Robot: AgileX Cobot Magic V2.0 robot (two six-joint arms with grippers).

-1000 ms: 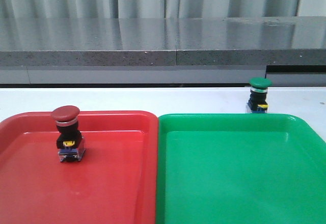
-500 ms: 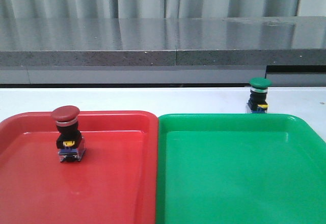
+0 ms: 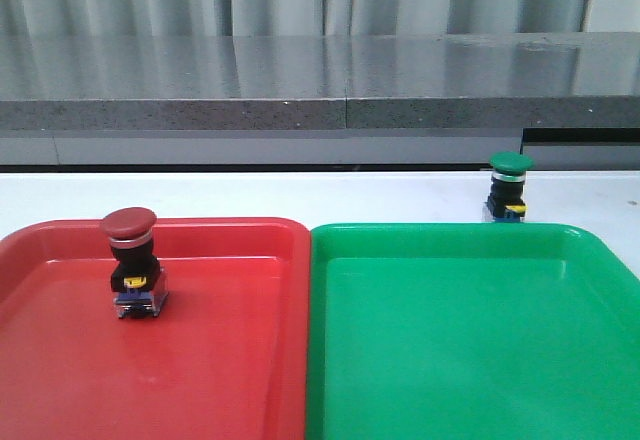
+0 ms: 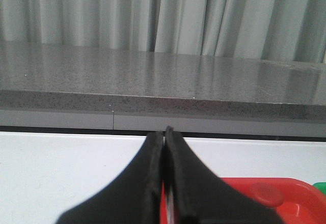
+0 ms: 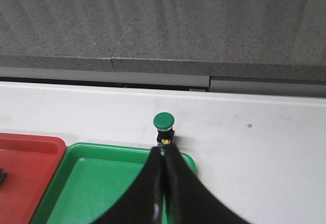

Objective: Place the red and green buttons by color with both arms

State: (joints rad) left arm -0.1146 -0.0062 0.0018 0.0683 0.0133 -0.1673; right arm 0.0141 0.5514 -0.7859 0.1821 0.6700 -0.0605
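The red button (image 3: 131, 260) stands upright inside the red tray (image 3: 230, 360), near its far left. The green button (image 3: 509, 187) stands upright on the white table just beyond the far edge of the green tray (image 3: 470, 350); it also shows in the right wrist view (image 5: 164, 128). My left gripper (image 4: 164, 131) is shut and empty above the red tray's corner (image 4: 270, 193); the red button shows in the left wrist view. My right gripper (image 5: 162, 149) is shut and empty above the green tray (image 5: 102, 183), its tips well short of the green button. Neither gripper shows in the front view.
A grey stone ledge (image 3: 320, 90) runs along the back of the white table (image 3: 300, 195), with pale curtains behind. The two trays lie side by side, touching, at the near edge. A strip of bare white table lies between the trays and the ledge.
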